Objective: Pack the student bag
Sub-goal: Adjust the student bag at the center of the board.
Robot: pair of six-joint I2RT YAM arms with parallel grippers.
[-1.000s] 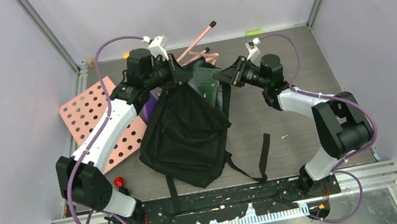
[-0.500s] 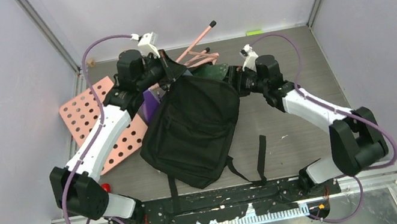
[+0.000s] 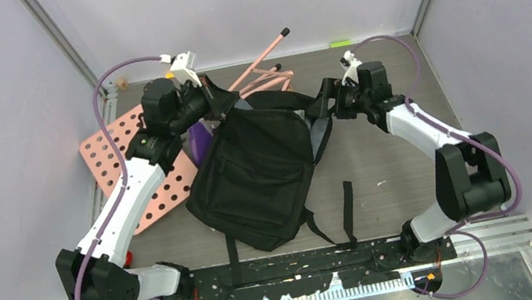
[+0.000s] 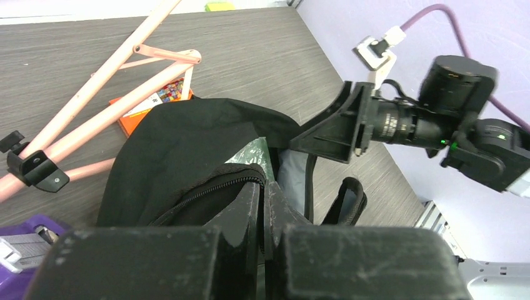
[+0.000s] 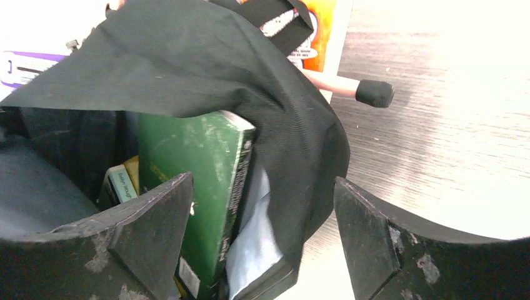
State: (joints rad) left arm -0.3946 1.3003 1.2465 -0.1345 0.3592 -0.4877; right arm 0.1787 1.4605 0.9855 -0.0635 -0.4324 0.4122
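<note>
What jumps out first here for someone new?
The big black student bag mid-table, its far rim pinched by the shut left pincer. The right pincer stands open at the bag's mouth, where a green book shows inside. Left of the bag lies a pink perforated board.

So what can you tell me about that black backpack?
The student bag is a large black soft fabric backpack lying on the table, with its straps trailing toward the near edge. Its top is open, showing a green book inside. The left pincer pinches the zip edge, and the open right pincer straddles the flap.
</note>
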